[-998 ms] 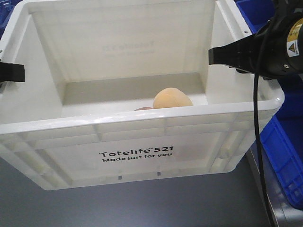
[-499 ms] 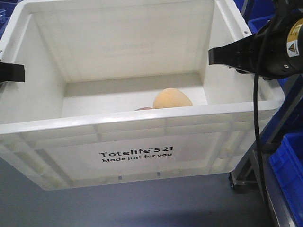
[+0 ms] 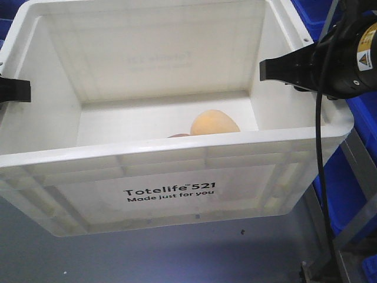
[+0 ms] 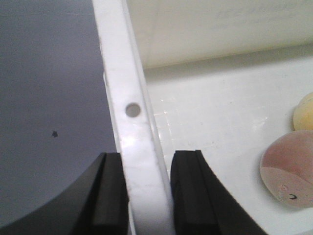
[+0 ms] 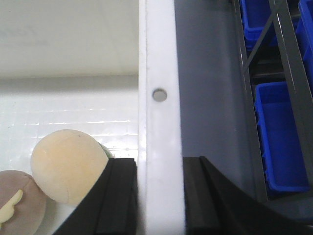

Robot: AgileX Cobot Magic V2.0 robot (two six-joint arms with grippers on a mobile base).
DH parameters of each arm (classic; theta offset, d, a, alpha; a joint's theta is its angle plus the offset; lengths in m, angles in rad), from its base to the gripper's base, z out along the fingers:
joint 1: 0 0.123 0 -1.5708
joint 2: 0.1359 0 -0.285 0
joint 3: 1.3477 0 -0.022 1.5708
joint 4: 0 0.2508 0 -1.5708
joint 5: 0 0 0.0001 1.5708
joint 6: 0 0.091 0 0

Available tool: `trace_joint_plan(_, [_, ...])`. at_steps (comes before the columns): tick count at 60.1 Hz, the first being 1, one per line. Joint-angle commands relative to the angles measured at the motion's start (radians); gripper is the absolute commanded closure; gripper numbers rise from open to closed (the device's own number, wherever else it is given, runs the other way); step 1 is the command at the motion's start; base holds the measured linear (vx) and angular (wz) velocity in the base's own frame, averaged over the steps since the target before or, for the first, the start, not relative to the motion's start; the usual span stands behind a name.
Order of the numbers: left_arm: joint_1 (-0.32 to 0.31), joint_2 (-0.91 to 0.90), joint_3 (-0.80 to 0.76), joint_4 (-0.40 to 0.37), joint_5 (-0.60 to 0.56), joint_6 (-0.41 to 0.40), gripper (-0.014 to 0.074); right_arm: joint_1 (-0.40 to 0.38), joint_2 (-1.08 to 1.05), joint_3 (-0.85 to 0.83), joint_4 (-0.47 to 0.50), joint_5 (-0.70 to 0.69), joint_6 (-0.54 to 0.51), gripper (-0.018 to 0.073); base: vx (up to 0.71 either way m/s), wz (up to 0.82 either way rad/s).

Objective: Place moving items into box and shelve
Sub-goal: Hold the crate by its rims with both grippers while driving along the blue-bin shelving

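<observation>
The white box (image 3: 177, 148), printed "Totelife 521", hangs above the floor, held between both arms. My left gripper (image 3: 15, 89) is shut on its left rim; in the left wrist view the two black fingers of that gripper (image 4: 149, 159) pinch the rim (image 4: 129, 88). My right gripper (image 3: 283, 69) is shut on the right rim, and the right wrist view shows that gripper (image 5: 159, 164) clamping the rim (image 5: 157, 58). Inside lie the moving items: a yellow-orange one (image 3: 214, 122) (image 5: 66, 166) and a pinkish-beige one (image 4: 288, 169) (image 5: 19, 203), mostly hidden in the front view.
Blue bins (image 3: 341, 194) (image 5: 279, 132) sit on a grey metal shelf frame (image 3: 353, 230) to the right. Grey floor (image 3: 177, 259) lies below the box. A black cable (image 3: 320, 147) hangs from the right arm beside the box.
The box and both grippers keep their places in the view, while the background slides: the blue bins and shelf frame on the right have shifted and about as much floor shows beneath as before.
</observation>
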Motion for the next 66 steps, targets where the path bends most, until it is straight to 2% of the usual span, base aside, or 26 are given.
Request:
trace_joint_plan(1, [-0.006, -0.030, -0.041, -0.005, -0.134, 0.028, 0.0492, -0.003, -0.035, -0.041, -0.121, -0.113, -0.004, 0.0489, 0.41, 0.00])
trace_joint_plan(66, [-0.006, -0.031, -0.041, -0.005, -0.134, 0.028, 0.0492, -0.003, -0.035, -0.041, -0.121, -0.113, -0.004, 0.0489, 0.38, 0.04])
